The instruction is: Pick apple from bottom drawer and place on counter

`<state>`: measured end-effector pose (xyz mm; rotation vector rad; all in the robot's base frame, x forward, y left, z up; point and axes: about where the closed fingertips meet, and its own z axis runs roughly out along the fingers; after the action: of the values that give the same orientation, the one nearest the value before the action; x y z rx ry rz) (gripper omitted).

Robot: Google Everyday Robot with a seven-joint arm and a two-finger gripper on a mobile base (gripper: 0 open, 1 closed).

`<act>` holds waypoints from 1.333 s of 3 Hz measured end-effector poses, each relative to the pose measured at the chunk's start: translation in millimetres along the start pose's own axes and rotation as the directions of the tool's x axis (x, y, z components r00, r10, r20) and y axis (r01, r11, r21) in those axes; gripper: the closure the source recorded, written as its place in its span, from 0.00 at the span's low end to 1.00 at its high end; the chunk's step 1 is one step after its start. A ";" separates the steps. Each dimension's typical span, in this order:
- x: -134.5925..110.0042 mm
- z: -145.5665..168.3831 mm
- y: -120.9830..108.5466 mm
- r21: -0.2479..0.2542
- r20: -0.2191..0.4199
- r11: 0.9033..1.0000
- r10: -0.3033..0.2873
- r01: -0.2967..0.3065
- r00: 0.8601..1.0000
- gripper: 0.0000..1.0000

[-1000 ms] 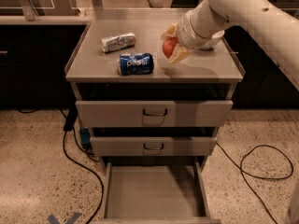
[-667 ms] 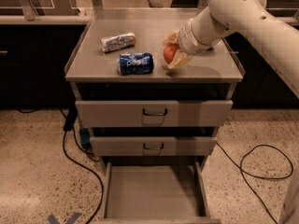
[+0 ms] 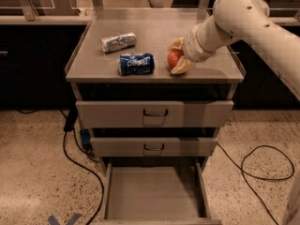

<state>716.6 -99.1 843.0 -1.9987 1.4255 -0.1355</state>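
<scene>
The red-orange apple sits between the fingers of my gripper, low over the right part of the grey-beige counter. The tan fingers stand on both sides of the apple and hold it. I cannot tell whether the apple touches the counter. The white arm comes in from the upper right. The bottom drawer is pulled open below, and its flat grey floor is bare.
A blue soda can lies on its side left of the apple. A silver can lies further back left. Two upper drawers with dark handles are closed. Black cables run on the speckled floor on both sides of the cabinet.
The gripper with the apple has moved down toward the counter.
</scene>
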 end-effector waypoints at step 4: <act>0.0 0.2 0.1 0.000 0.000 1.000 0.000 0.000 1.000 0.05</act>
<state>716.6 -99.0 842.9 -1.9988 1.4255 -0.1352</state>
